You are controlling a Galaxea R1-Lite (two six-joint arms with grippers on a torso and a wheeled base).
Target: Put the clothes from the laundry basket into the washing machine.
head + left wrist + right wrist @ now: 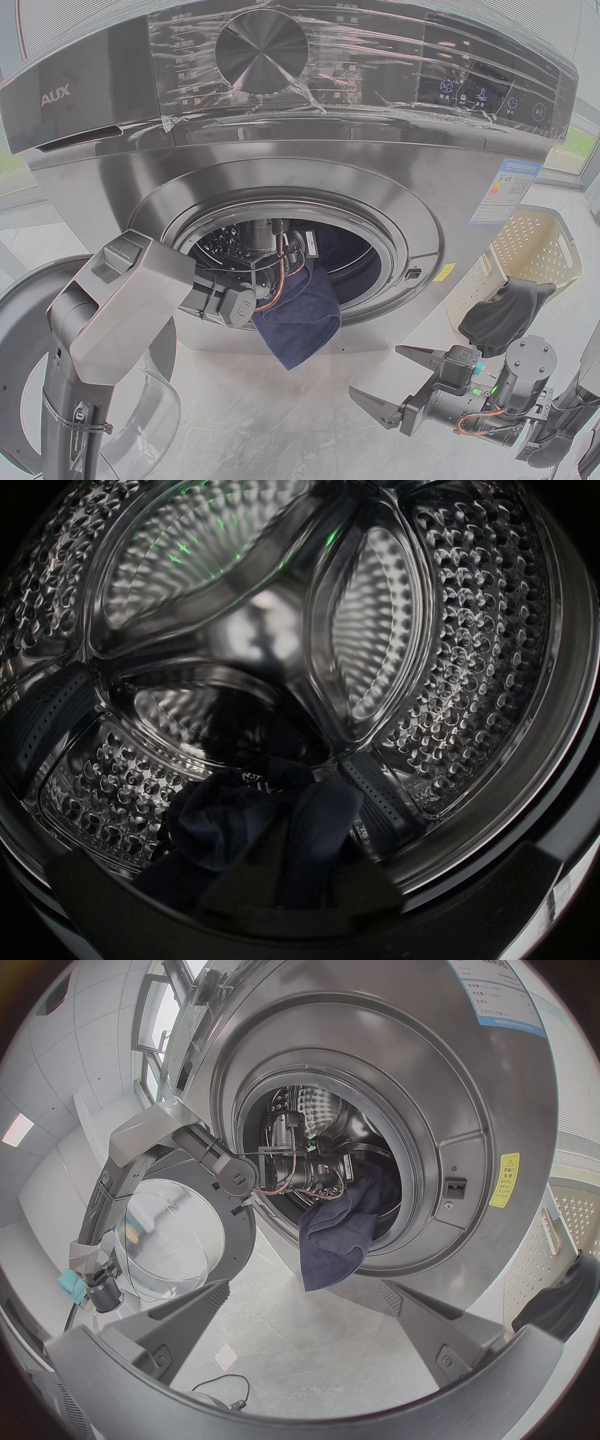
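Half the navy garment (300, 319) hangs out over the washing machine (437, 206) door rim (369, 300); the rest lies in the drum (475, 605) by the left gripper (256, 236), grip can't tell. Right gripper (375, 370) is wide and empty, near the laundry basket (544, 244) holding a black garment (506, 312). Risk: cloth snags on the wrist cables (281, 281) on pull-back and slides to the floor (281, 412).

The left arm (125, 300) has boxy silver-grey shells and black joints. A black tie (75, 425) rings its lower link, and orange cables (280, 284) loop at its wrist. The right arm (456, 409) is black, with a round cap (530, 362), a green light (494, 389) and an orange lead (484, 414). Its claw (375, 370) has pointed, ribbed fingers (187, 1316) with screws (161, 1356).
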